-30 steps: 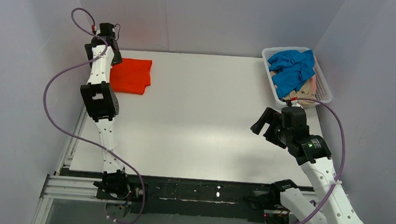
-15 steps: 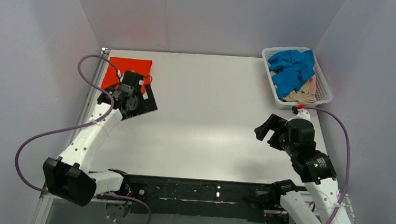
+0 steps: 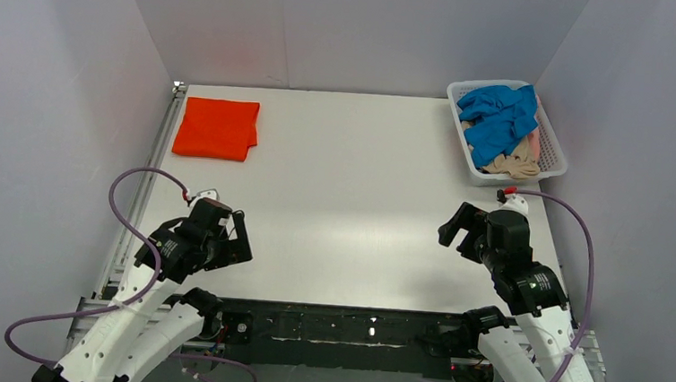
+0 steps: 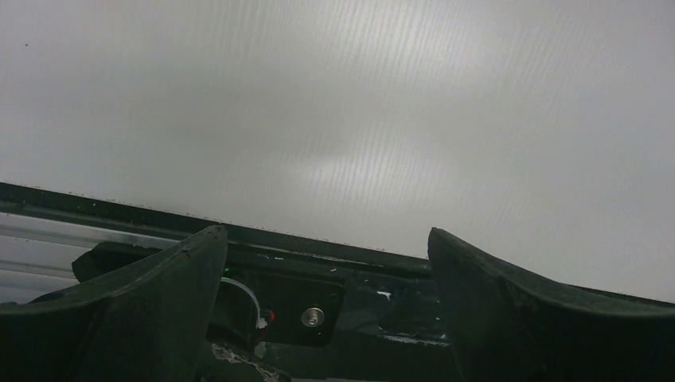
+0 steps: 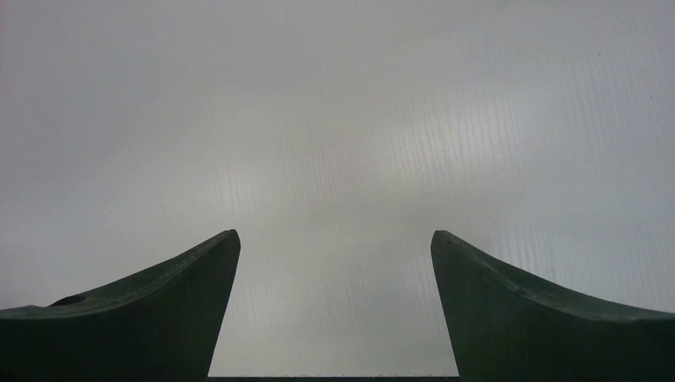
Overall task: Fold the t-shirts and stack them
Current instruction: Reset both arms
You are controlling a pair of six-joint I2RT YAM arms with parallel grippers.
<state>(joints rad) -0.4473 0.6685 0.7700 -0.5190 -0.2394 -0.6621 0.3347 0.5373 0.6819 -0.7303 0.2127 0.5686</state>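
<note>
A folded orange-red t-shirt point(image 3: 217, 129) lies flat at the table's far left corner. A blue t-shirt point(image 3: 499, 117) and a pale beige-pink one point(image 3: 518, 159) lie crumpled in the white mesh basket point(image 3: 553, 148) at the far right. My left gripper point(image 3: 239, 238) is open and empty, low near the table's front left edge, far from the orange shirt. My right gripper point(image 3: 458, 225) is open and empty over the table's right side, in front of the basket. The right wrist view shows bare table between the open fingers point(image 4: 167, 294) point(image 5: 183, 294), the left one the black front rail with table beyond.
Grey walls enclose the table on three sides. The black front rail point(image 3: 343, 322) with the arm bases runs along the near edge and shows in the left wrist view point(image 4: 318, 255). Purple cables loop beside each arm.
My left arm has pulled back from the orange shirt at the far left to the near left edge, leaving the shirt folded on the table. My right gripper has drawn back slightly toward the near edge.
</note>
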